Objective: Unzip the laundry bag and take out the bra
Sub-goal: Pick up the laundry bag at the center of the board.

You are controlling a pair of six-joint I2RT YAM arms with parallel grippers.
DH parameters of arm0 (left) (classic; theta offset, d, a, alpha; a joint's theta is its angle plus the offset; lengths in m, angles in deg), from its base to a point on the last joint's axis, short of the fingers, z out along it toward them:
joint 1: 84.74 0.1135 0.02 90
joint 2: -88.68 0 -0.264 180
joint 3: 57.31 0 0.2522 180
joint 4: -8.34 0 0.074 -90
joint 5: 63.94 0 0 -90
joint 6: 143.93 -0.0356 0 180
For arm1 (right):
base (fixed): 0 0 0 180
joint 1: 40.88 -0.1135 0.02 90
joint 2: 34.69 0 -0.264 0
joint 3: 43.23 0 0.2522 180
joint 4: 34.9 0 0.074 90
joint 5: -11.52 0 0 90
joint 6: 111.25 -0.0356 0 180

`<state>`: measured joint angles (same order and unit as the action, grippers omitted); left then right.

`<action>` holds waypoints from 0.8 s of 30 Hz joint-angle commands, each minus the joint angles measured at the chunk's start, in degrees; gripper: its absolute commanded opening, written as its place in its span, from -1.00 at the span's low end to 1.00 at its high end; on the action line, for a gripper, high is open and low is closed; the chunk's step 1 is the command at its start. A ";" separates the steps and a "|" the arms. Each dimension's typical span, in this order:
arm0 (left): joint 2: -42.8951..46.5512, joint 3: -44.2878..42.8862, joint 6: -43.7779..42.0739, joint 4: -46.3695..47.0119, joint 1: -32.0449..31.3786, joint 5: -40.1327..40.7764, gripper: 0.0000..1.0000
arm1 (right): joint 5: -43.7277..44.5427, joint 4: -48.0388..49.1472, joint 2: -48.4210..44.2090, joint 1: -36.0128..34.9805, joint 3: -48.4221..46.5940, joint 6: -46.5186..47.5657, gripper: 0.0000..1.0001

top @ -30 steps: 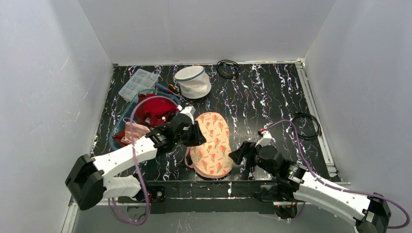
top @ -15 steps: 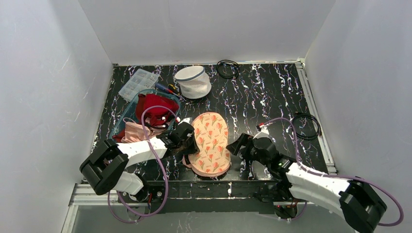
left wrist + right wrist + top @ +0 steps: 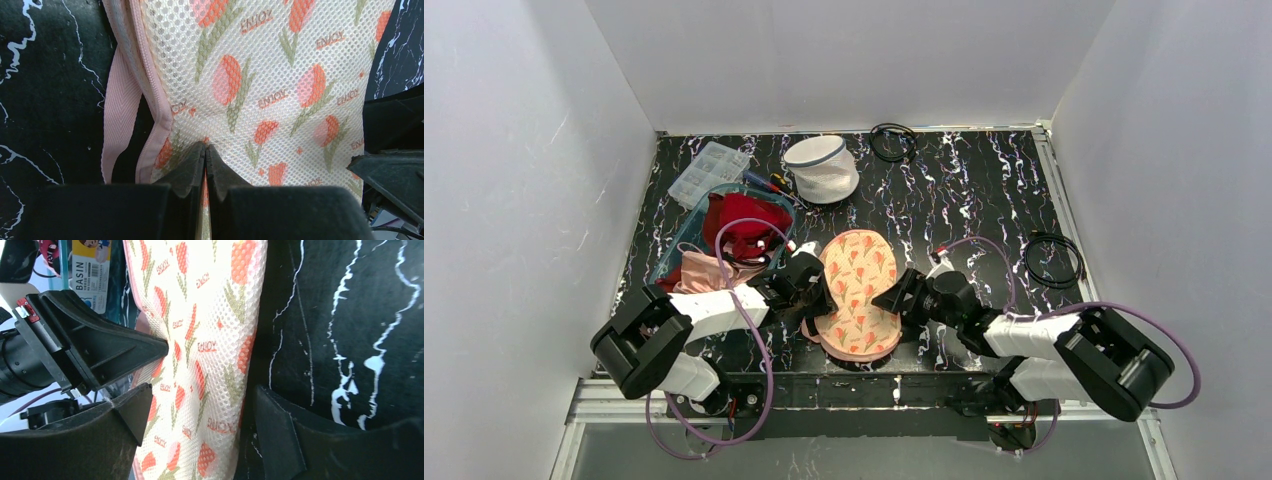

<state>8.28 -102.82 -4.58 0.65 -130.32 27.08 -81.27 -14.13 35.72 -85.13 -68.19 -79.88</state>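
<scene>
Top external view: the white mesh laundry bag [image 3: 822,168] sits beside screwdrivers at the table's [image 3: 984,190] far left-middle. Near the front edge lies a floral mesh bag [image 3: 861,285]. The left gripper [image 3: 205,150] pinches its pink-zippered left side, while the right gripper [image 3: 202,390] straddles its right edge with jaws wide, seemingly not gripping.

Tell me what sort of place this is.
Most likely a robot test booth in a lab, not a home laundry room. Plain white panels wall in a black marbled table. A left arm and a right arm are bolted at its near edge. A blue basin holds clothes.
</scene>
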 commanded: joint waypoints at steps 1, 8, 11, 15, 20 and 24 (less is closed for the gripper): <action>0.72 1.86 -0.73 -2.64 0.15 1.70 -1.00 | -4.40 3.21 3.54 0.06 -0.51 -3.42 0.59; 0.25 2.56 -0.38 -1.85 0.20 1.57 -1.00 | -6.56 6.72 6.53 -0.19 -0.58 -4.50 0.20; 0.12 3.00 0.12 -1.39 0.14 1.49 -1.00 | -7.24 7.51 8.67 -0.55 -1.71 -4.31 0.02; 0.38 3.23 0.05 -1.37 0.12 1.09 -1.00 | -7.71 9.40 11.81 -1.25 -2.73 -4.45 -0.16; 2.03 4.24 0.25 -1.48 0.14 1.27 -1.00 | -7.67 10.74 12.34 -1.98 -3.24 -4.17 -0.55; 7.27 6.24 1.65 -2.48 0.08 2.50 -1.00 | -6.84 4.53 7.23 -2.03 -4.69 -0.89 -0.97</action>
<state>10.97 -99.30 -3.45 3.45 -130.32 27.17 -88.63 -6.64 47.61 -86.76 -69.96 -84.05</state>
